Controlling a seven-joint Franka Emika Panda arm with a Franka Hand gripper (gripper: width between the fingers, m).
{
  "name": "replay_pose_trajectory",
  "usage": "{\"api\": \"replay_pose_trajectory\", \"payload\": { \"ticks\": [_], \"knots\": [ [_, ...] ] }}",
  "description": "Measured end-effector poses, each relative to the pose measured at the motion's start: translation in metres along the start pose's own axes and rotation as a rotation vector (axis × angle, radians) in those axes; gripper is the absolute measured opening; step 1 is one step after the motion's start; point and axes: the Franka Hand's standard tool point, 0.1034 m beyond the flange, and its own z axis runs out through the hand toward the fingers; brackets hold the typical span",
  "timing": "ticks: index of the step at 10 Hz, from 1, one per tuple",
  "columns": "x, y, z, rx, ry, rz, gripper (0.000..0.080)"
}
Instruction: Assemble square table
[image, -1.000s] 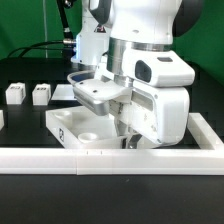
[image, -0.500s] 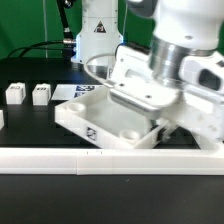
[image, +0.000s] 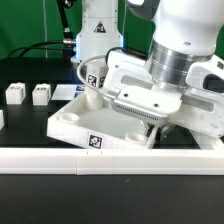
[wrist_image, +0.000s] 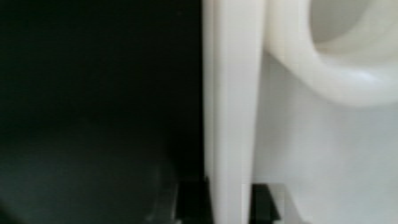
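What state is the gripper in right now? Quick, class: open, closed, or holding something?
Gripper: shut on the square table top, with the raised rim caught between its jaws in the wrist view.

The square table top (image: 85, 125) lies askew mid-worktop (image: 25, 125), one tagged side turned toward the front edge, its far end hidden under the arm (image: 170, 60). One leg (image: 14, 94) stands just beside another leg (image: 40, 94) toward the edge on the exterior view's left. A long white rail (image: 50, 160) runs parallel to the front edge.
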Motion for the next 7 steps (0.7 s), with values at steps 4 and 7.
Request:
{"api": "replay_pose_trajectory", "payload": {
  "ticks": [4, 7],
  "knots": [
    [-0.0017, -0.0060, 0.0039, -0.118, 0.041, -0.187, 0.0054],
    [-0.0027, -0.0069, 0.0044, -0.179, 0.035, -0.165, 0.0054]
  ]
}}
